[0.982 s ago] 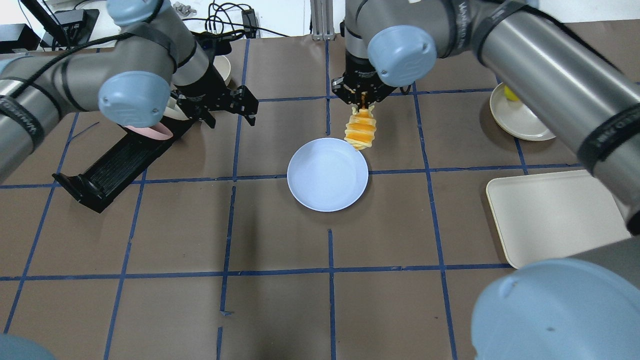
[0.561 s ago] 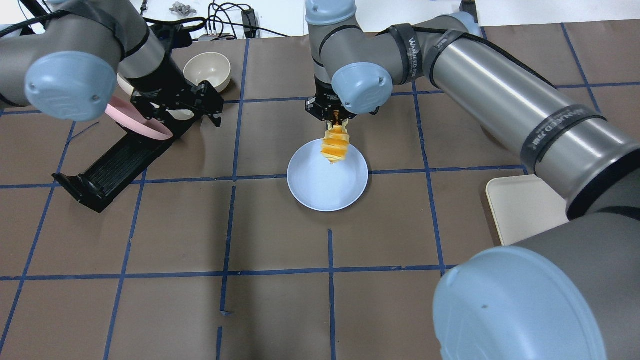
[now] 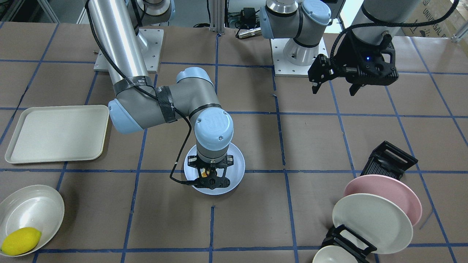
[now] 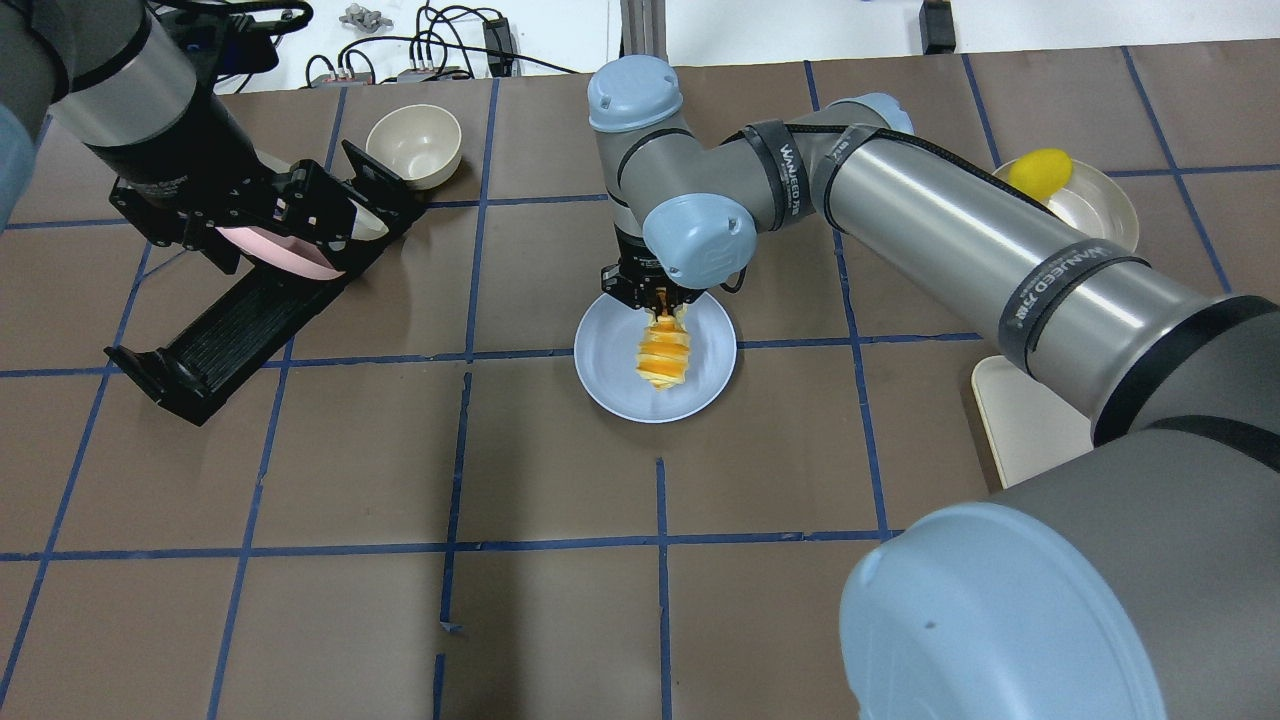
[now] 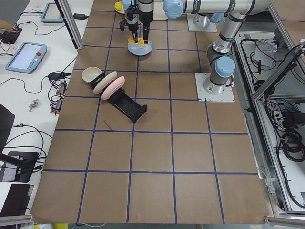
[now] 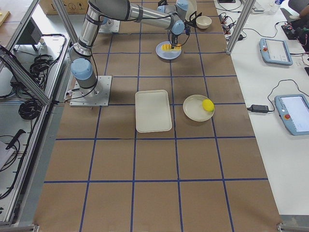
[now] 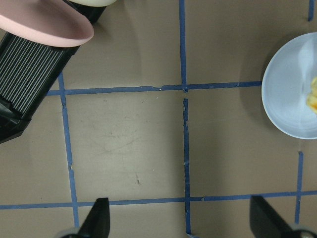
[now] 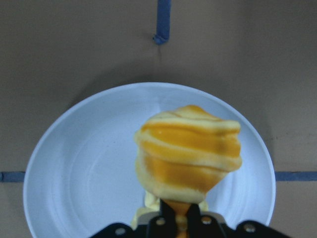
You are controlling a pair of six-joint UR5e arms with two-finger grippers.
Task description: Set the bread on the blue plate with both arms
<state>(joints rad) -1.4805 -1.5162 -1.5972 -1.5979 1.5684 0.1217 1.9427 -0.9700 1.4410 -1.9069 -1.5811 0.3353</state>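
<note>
The bread (image 4: 661,358) is a ridged golden-orange loaf, hanging end-down over the middle of the blue plate (image 4: 605,385). My right gripper (image 4: 660,305) is shut on the loaf's upper end. In the right wrist view the bread (image 8: 188,153) hangs from the fingers in front of the blue plate (image 8: 84,163). I cannot tell whether the loaf's lower end touches the plate. My left gripper (image 3: 334,89) is open and empty, held high and well away from the plate. In the left wrist view the plate (image 7: 287,94) lies at the right edge.
A black dish rack (image 4: 240,315) holds a pink plate (image 3: 387,190) and a cream plate (image 3: 373,223). A cream bowl (image 4: 413,145) stands beside it. A lemon (image 4: 1040,168) lies in a cream dish (image 4: 1100,210). A cream tray (image 3: 55,133) lies on the robot's right side.
My right gripper has carried the bread from beyond the plate's far rim to over its middle and lowered it. My left arm has drawn back to the left.
</note>
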